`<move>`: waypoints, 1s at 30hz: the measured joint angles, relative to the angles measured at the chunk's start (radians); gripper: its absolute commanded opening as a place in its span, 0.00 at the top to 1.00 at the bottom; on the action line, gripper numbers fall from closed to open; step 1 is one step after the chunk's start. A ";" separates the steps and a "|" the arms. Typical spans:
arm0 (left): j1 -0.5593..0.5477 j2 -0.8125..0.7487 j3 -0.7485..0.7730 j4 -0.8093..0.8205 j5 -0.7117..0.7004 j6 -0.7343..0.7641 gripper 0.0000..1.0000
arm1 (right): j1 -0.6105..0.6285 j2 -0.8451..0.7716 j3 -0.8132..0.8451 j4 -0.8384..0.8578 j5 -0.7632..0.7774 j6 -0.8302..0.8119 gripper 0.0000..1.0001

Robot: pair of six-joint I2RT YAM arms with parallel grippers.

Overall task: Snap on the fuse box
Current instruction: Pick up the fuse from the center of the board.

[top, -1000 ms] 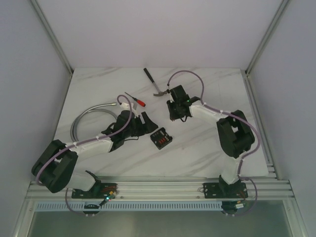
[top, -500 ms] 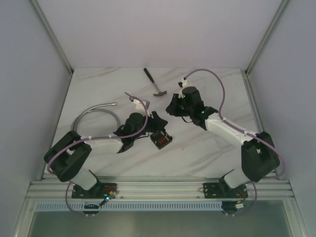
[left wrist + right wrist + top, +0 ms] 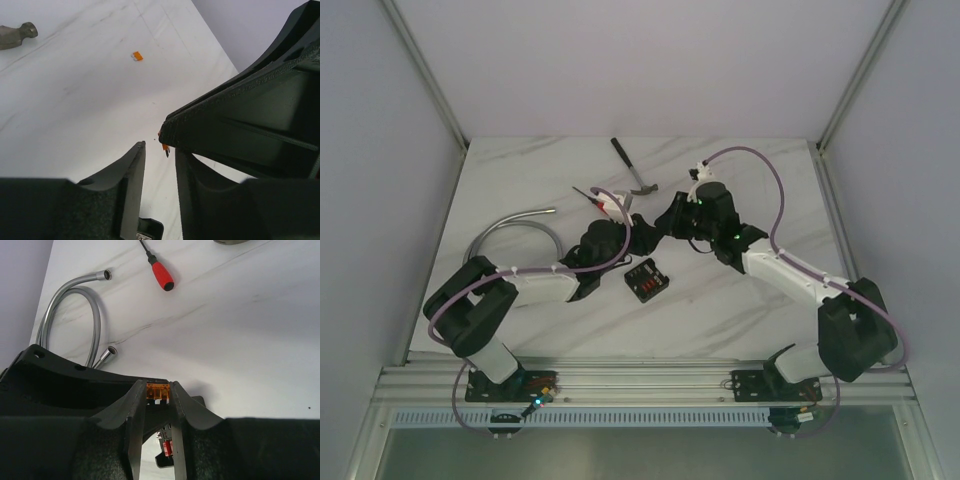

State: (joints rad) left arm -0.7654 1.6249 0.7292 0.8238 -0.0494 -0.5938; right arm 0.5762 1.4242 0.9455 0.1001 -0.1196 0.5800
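- Two pairs of fingers meet tip to tip above the white marble surface [image 3: 750, 190], the left arm reaching in from one side and the right arm from the other.
- The right fingers [image 3: 134, 412] pinch one orange fuse [image 3: 157, 391] at their very tips.
- The left fingers [image 3: 131, 180] stand a narrow gap apart with nothing between them; the held fuse hangs just off their tips.
- One fuse box [image 3: 645, 281], black with red fuses on its face, lies flat on the surface just beneath and on the near side of both pairs of fingers, touched by neither.
- A second orange fuse [image 3: 137, 56] lies loose on the surface well beyond the left fingers.
- One hammer [image 3: 632, 168] rests beyond the meeting fingers, towards the far edge.
- One red-handled screwdriver [image 3: 161, 274] lies ahead of the right fingers.
- One silver hose [image 3: 505, 235] curls on the surface behind the left fingers, its two metal ends pointing towards them.
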 measured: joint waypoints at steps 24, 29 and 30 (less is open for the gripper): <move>0.016 -0.015 0.018 -0.067 0.112 0.129 1.00 | -0.020 -0.066 -0.040 0.047 -0.096 -0.072 0.48; 0.070 -0.079 0.020 -0.139 0.283 0.168 1.00 | -0.087 -0.116 -0.009 0.015 -0.260 -0.266 0.49; 0.084 -0.093 0.022 -0.153 0.333 0.172 1.00 | -0.100 -0.124 0.000 0.006 -0.301 -0.307 0.49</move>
State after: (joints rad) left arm -0.6819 1.5322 0.7509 0.6712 0.2840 -0.4221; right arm 0.4759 1.3006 0.9451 0.1066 -0.4206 0.2729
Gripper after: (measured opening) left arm 0.020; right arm 0.514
